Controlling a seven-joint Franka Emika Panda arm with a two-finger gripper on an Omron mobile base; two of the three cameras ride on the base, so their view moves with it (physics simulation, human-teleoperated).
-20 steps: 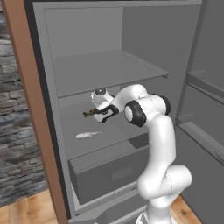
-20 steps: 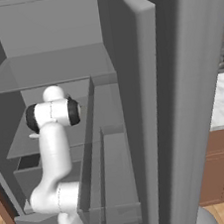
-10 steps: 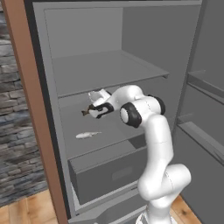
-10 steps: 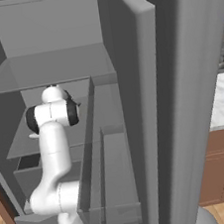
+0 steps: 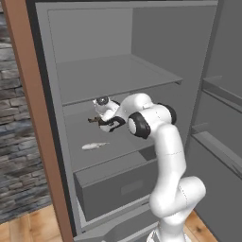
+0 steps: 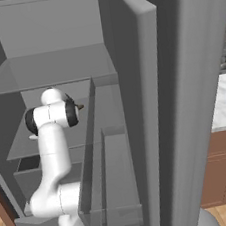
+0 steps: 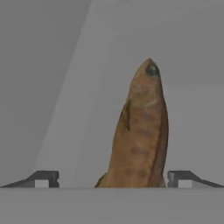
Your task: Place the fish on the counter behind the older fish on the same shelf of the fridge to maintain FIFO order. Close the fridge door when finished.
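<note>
Since the earlier frames, your claw (image 7: 112, 177) kept hold of the slender dark brown fish (image 7: 139, 131). You saw that fish between the fingertips, deep over the flat grey fridge shelf (image 5: 118, 149), behind the pale silvery-white fish (image 5: 94, 146) lying nearer the front.

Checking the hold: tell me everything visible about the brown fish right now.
The fish is slender and brown with faint darker blotches, a dark eye near its pointed head and a small fin on its side. In the hand view it lies lengthwise between the gripper fingertips, head pointing away. In the left base view its dark end pokes out of the gripper over the shelf, behind the older fish.
</note>
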